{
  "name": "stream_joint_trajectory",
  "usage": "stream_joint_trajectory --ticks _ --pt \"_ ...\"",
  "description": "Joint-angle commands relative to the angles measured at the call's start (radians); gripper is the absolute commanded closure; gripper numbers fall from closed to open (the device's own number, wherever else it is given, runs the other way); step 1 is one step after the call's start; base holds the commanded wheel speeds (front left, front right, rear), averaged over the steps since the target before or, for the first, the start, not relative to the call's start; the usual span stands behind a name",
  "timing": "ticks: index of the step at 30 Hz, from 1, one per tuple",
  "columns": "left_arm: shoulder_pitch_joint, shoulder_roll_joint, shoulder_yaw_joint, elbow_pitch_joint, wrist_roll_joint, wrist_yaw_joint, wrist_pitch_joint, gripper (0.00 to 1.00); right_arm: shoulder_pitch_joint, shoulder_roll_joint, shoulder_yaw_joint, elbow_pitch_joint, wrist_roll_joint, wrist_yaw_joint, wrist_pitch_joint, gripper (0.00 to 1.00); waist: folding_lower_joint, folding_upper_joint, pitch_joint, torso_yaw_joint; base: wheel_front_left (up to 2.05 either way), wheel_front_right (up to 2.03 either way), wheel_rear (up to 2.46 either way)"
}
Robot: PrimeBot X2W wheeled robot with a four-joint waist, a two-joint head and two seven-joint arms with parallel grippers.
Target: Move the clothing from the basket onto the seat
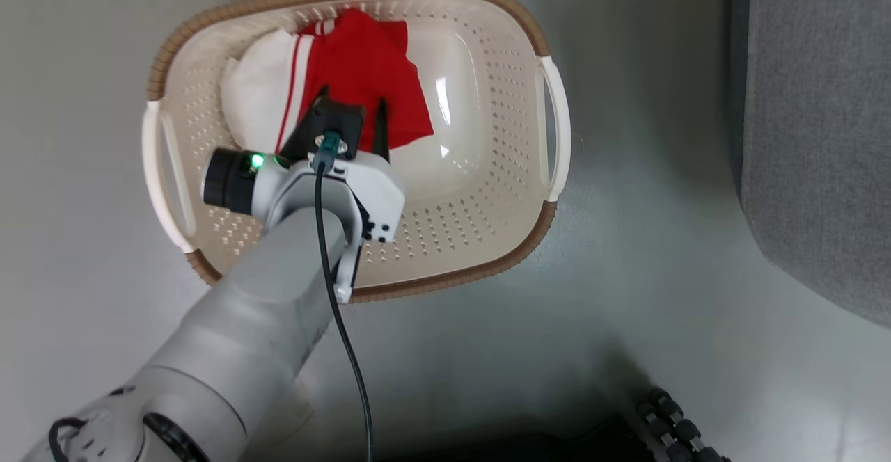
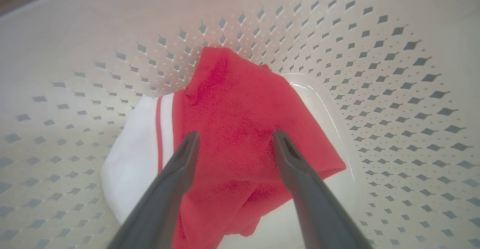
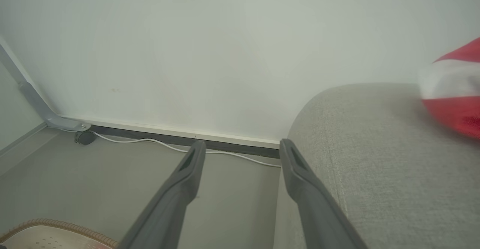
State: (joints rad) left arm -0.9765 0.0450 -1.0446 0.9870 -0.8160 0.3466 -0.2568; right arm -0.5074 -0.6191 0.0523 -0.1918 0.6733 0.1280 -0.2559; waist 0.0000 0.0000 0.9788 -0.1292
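Note:
The cream basket (image 1: 487,190) with its brown rim stands on the floor. Inside it lies red and white clothing (image 1: 362,72), also seen close up in the left wrist view (image 2: 240,129). My left gripper (image 1: 351,117) reaches down into the basket over the red fabric, open, its fingers (image 2: 180,159) apart just above the cloth. My right gripper (image 3: 240,147) is open with nothing between its fingers, hovering by the corner of the grey seat (image 3: 375,159). Another red and white piece of clothing (image 3: 455,87) lies on that seat. The seat's edge (image 1: 814,128) shows at the right of the head view.
A pale wall with a baseboard and a white cable (image 3: 150,142) runs behind the seat. A grey metal bar (image 3: 33,99) slants at the left. A black ribbed object (image 1: 675,427) sits on the floor at lower right. The basket rim (image 3: 56,226) shows below my right gripper.

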Motion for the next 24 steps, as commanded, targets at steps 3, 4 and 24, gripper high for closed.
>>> stream_joint_trajectory --ticks 3,4,24 --pt "-0.044 0.005 -0.038 0.037 -0.035 0.025 0.003 0.00 0.025 -0.026 0.001 -0.027 0.011 0.003 -0.006 0.00 0.0000 0.0000 0.043 -0.017 0.00 0.00 0.00" --pt "-0.056 0.005 -0.053 0.048 -0.041 0.030 0.011 0.00 0.024 -0.025 0.000 -0.027 0.013 0.003 -0.006 0.00 0.0000 0.0000 0.049 -0.018 0.00 0.00 0.00" --pt "-0.069 0.005 -0.206 0.018 -0.201 0.107 0.147 1.00 0.010 0.005 -0.007 -0.008 0.013 0.003 -0.006 0.00 0.0000 0.0000 0.014 -0.027 0.00 0.00 0.00"
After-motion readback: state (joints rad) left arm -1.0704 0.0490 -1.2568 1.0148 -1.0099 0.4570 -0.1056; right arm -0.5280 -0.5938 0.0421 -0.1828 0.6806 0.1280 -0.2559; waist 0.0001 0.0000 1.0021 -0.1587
